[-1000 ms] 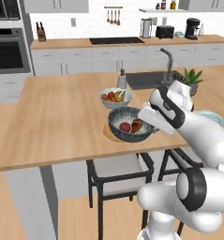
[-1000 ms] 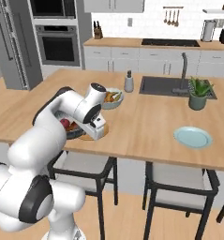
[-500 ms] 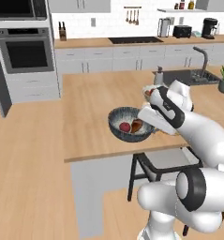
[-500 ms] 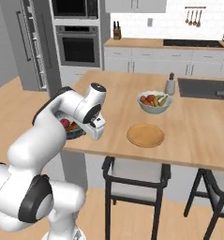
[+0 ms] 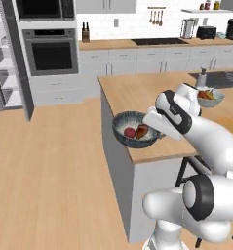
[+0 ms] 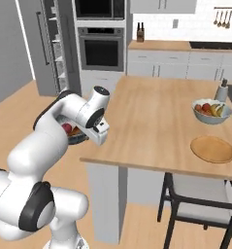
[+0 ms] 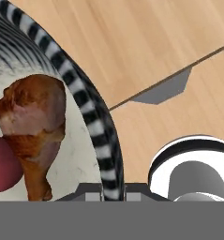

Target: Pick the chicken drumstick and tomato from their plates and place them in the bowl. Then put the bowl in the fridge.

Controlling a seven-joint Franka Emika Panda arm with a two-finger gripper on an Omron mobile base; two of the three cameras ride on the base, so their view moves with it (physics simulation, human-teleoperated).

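The pincer [image 7: 114, 191] grips the rim of the bowl [image 5: 122, 124], which holds the chicken drumstick [image 7: 34, 124] and the tomato [image 7: 3, 165]

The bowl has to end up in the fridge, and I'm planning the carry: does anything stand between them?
Nothing visible does. The gripper holds the bowl by its rim past the counter's corner, with the chicken drumstick and tomato inside. Bare wooden floor lies toward the fridge, whose door stands open.
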